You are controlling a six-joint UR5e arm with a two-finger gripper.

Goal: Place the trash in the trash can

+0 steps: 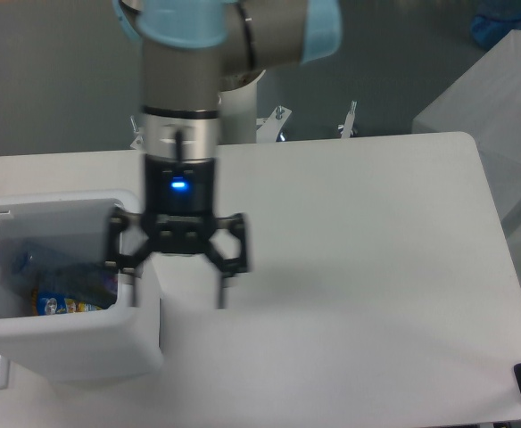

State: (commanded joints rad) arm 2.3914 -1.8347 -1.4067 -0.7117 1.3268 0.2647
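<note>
Gripper: the black two-finger gripper [177,291] is seen with its fingers spread wide and nothing held between them; the outline is motion-blurred.
Gripper position: it is held above the right edge of the white boxy plastic trash can [109,343], one finger by the bin's right wall, the other over the white table [359,267].
Trash: a crushed clear bluish plastic bottle [62,287] is seen lying inside the trash can, low against its front wall, with a yellow-and-blue printed patch showing.
Wrapper: it cannot be told apart in this view.
Trash can: it is placed at the table's left front corner, with its top open.
Arm: a lit blue indicator is noted on the wrist above the gripper.
</note>
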